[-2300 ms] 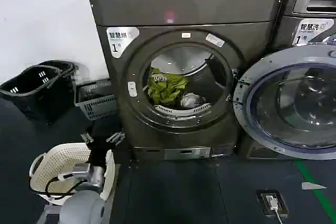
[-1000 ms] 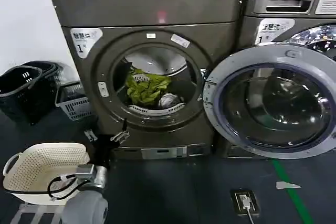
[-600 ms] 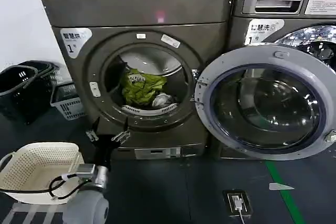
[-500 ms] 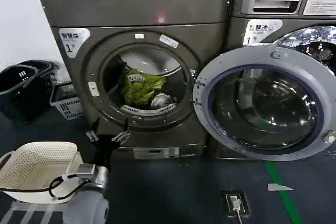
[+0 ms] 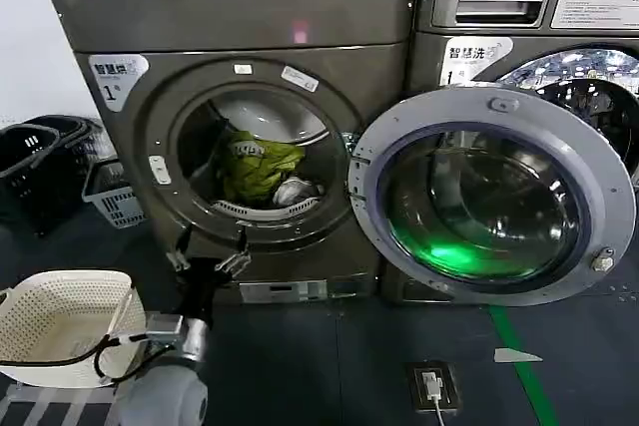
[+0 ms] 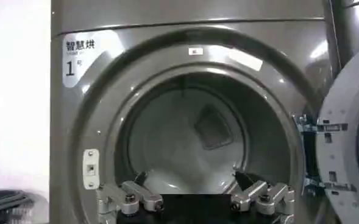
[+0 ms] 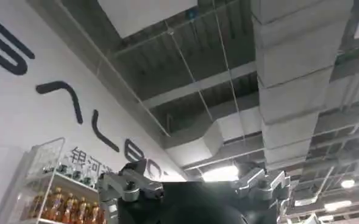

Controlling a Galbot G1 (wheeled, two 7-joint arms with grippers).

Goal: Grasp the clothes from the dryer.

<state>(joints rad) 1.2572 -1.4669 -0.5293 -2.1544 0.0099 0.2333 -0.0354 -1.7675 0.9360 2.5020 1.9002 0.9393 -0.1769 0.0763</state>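
The dryer is seen at the left of the head view, dark bronze-grey, a white corner label marked 1 at its upper left and a small pink light on the top panel. Its round door is swung fully open to the right, in front of the grey LG machine beside it.

The clothes are found inside the drum, low and toward the front — a lime yellow-green garment heaped against the left side, with a white to light-grey piece tucked just beside it, at the drum's lip.

The left claw is held just below the porthole rim, in front of the dryer, fingers spread wide and nothing gripped; in the left wrist view the claw faces the open drum.

The right claw is pointed up at a ceiling — fingers apart, empty.

A cream basket is noted on the floor at lower left; dark baskets stand against the wall.
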